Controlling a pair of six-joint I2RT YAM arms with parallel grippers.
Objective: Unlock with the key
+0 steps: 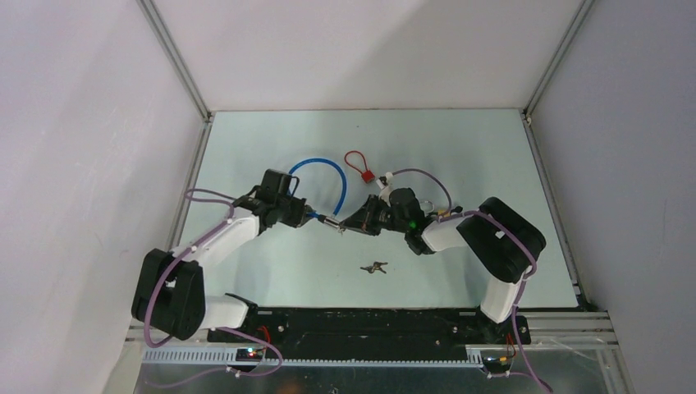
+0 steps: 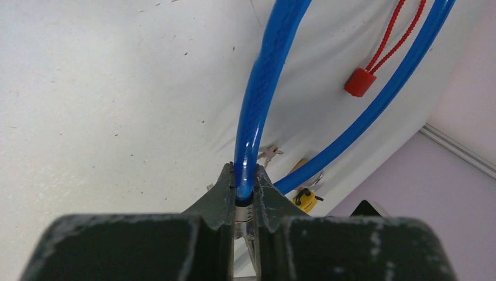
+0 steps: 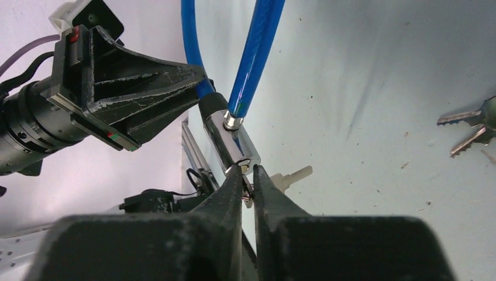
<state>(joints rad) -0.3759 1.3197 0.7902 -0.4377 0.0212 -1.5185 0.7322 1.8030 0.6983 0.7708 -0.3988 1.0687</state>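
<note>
Right gripper (image 3: 248, 175) jaws nearly together, pinching key (image 3: 248, 198) seated in near end of lock cylinder (image 3: 233, 140). Cylinder axis roughly in line with right fingers, so turn likely means wrist roll. Left gripper (image 2: 245, 187) clamped on blue cable (image 2: 260, 99) at far end. 2 spare keys (image 3: 471, 126) close together.

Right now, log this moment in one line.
left tool: shut on cable | right tool: shut on key at lock | spare keys: on table
</note>
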